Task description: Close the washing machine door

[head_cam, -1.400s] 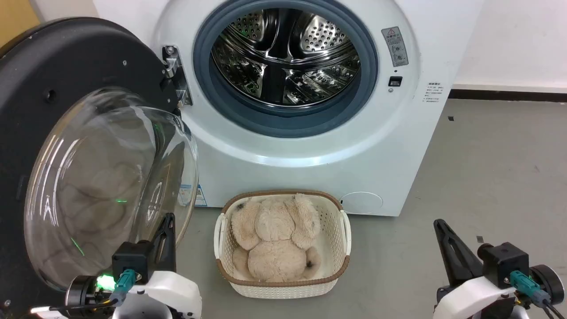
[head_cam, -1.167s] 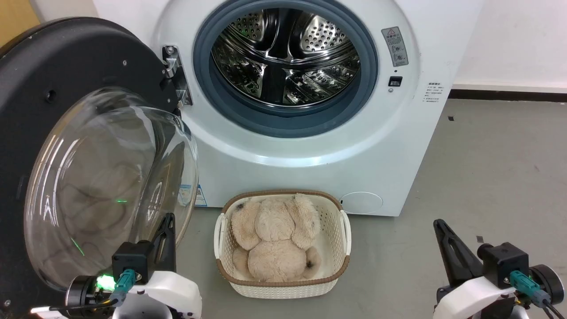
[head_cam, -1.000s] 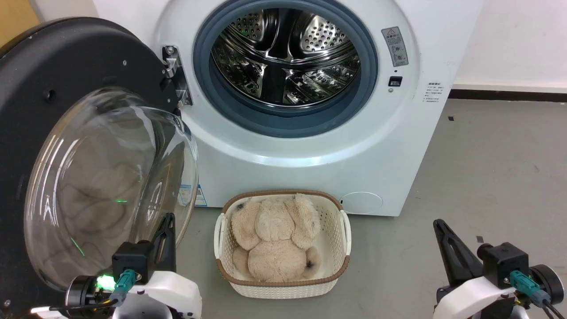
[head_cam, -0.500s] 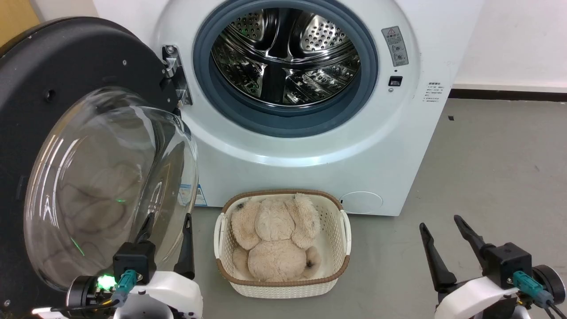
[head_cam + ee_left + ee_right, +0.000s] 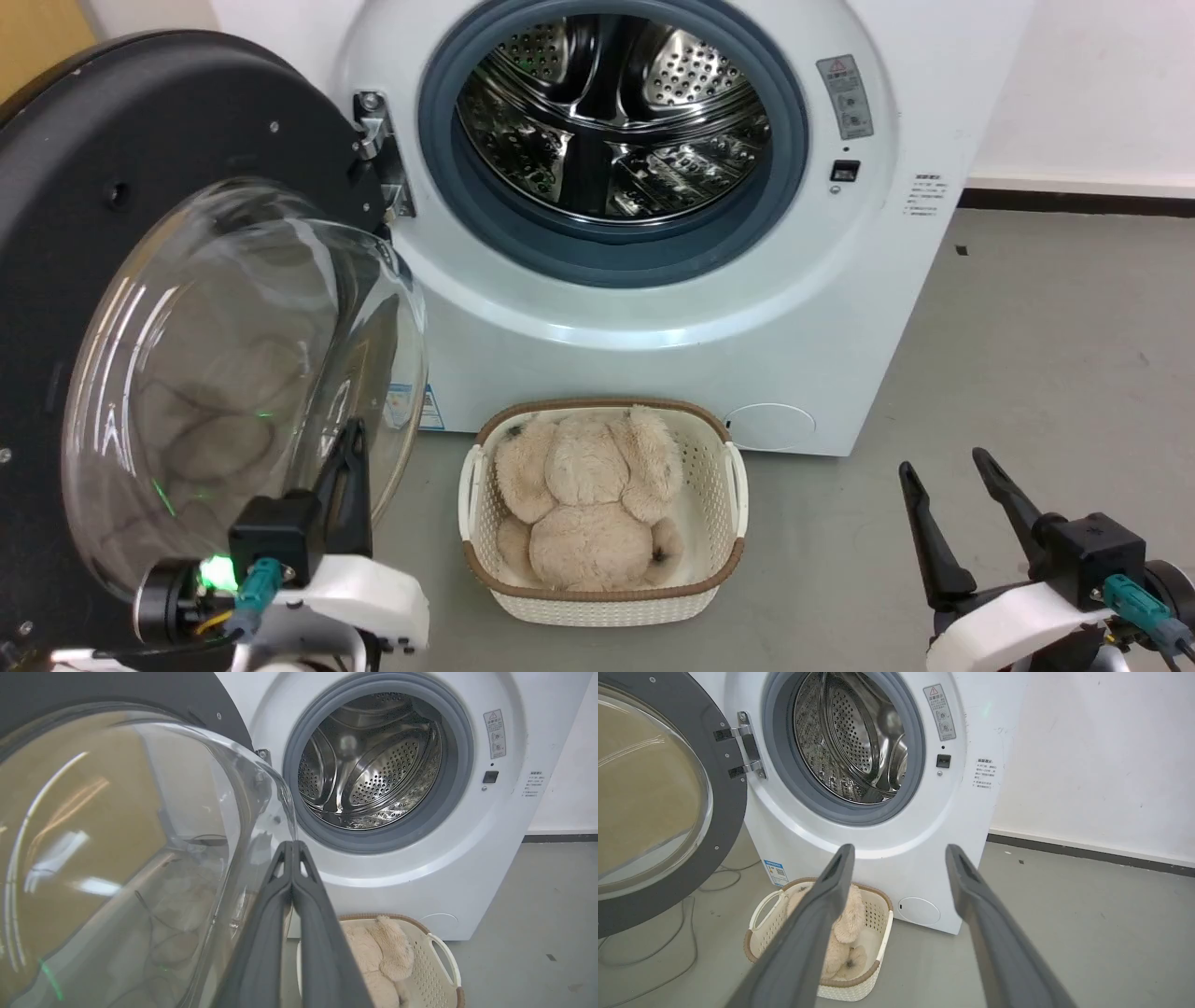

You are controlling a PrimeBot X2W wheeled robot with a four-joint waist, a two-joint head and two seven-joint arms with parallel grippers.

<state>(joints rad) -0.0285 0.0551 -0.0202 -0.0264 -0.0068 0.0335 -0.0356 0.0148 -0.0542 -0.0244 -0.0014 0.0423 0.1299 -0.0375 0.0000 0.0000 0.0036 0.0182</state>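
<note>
The washing machine (image 5: 653, 308) stands ahead with its steel drum exposed. The washing machine door (image 5: 140, 112) hangs wide open on the left, its clear glass bowl (image 5: 233, 355) bulging toward me. Low beside the bowl's right edge, my left gripper (image 5: 353, 431) is shut on nothing; whether it touches the glass I cannot tell. In the left wrist view the shut left gripper (image 5: 292, 843) points at the machine (image 5: 420, 868), with the door glass (image 5: 117, 835) close on its left. My right gripper (image 5: 943, 462) is open over the floor at lower right. The right wrist view shows the right gripper (image 5: 900, 848), the door (image 5: 733, 812) and the machine (image 5: 971, 728).
A white woven basket (image 5: 607, 602) holding a beige plush toy (image 5: 588, 485) sits on the floor right in front of the machine, between my arms. Grey floor (image 5: 1046, 355) spreads out to the right. A cable (image 5: 668, 947) lies on the floor under the door.
The left gripper, open half a second ago, has shut again. The right gripper opened a second ago and stays open. The head view has shifted slightly.
</note>
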